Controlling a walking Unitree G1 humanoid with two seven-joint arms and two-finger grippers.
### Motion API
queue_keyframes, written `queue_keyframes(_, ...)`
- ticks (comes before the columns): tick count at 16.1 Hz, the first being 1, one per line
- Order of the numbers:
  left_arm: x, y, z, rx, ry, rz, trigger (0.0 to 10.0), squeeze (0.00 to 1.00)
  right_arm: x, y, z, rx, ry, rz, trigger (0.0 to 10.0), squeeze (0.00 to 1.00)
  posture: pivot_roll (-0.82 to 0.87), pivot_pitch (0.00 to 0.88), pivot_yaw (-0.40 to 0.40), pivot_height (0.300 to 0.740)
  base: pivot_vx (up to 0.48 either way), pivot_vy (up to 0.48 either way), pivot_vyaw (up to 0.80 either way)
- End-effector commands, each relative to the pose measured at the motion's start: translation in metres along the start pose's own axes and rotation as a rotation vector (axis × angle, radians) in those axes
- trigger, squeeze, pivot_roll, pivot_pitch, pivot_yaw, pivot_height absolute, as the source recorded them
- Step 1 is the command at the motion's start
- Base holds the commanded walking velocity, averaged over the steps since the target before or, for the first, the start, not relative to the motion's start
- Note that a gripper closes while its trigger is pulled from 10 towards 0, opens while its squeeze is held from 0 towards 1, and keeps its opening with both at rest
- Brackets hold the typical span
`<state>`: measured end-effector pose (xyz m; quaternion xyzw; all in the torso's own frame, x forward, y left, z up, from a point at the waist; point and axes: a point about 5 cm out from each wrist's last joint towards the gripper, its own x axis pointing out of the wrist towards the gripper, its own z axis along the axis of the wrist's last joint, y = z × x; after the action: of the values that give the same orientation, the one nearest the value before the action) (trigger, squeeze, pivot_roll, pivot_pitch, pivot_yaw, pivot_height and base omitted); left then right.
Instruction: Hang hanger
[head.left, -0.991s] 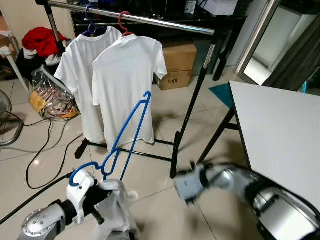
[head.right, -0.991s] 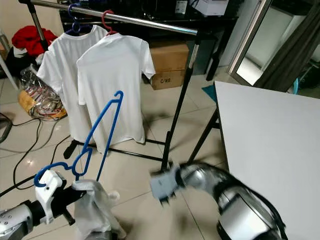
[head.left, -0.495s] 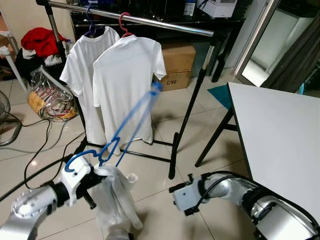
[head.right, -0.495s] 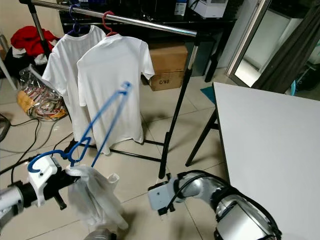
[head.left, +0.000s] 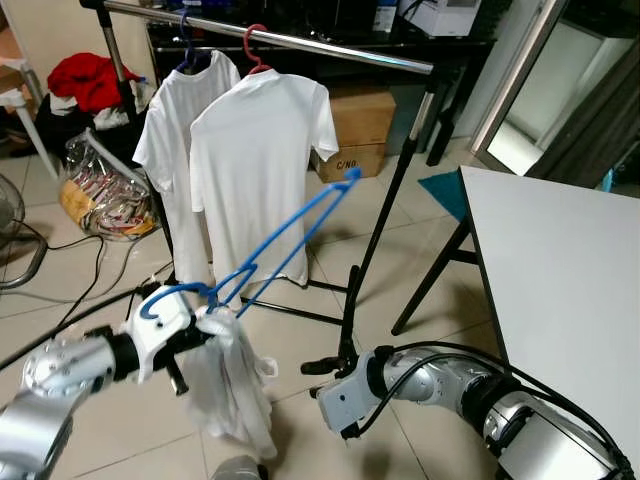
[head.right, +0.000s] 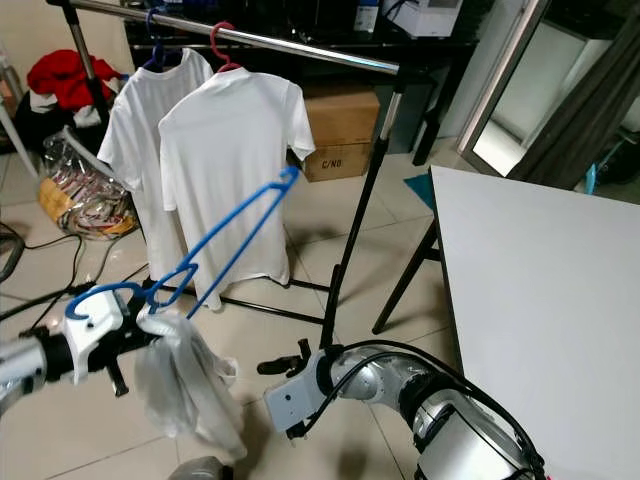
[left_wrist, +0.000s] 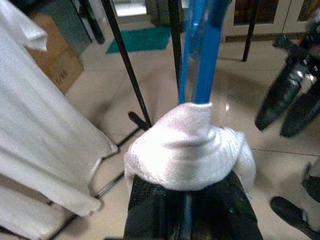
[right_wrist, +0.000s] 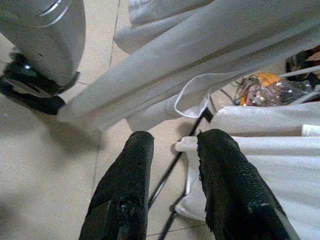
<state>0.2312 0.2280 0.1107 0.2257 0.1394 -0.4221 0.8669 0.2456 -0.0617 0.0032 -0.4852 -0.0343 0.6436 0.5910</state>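
Carrying step: left gripper (head.left: 190, 335) fingers clenched on the blue hanger (head.left: 270, 255) with a white shirt (head.left: 230, 385) dangling, low and near-left.
Next: I'd guess lift the hook up onto the rail (head.left: 290, 40), far side.
Right gripper (right_wrist: 170, 165): fingers spread, grasping nothing, low near the floor.

You can read "C/NO" printed in dark letters on the front of the cardboard box (head.left: 360, 128) on the floor behind the rack. Nothing else you see carries legible text.
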Motion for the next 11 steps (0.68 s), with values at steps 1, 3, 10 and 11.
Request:
queue_keyframes(1,0.002,0.006,0.010,0.048,-0.020,-0.007,10.0,0.00,0.000,-0.003,-0.001,-0.016,0.007,-0.021,10.0,0.00,0.17,0.000,-0.085,0.740,0.000,0.000,0.00)
queue_keyframes(3,0.006,0.017,0.020,0.090,-0.035,-0.003,10.0,0.00,0.001,-0.006,0.000,0.011,0.008,-0.050,10.0,1.00,0.16,0.000,-0.084,0.740,0.000,0.000,0.00)
queue_keyframes(10,0.014,0.047,0.054,0.203,-0.107,0.005,10.0,0.00,0.000,-0.008,-0.002,0.068,0.017,-0.059,10.0,0.00,0.14,0.000,-0.072,0.740,0.000,0.000,0.00)
queue_keyframes(11,0.017,0.048,0.060,0.216,-0.127,-0.013,10.0,0.00,0.001,-0.008,-0.003,0.075,0.020,-0.061,10.0,0.00,0.13,0.000,-0.070,0.740,0.000,0.000,0.00)
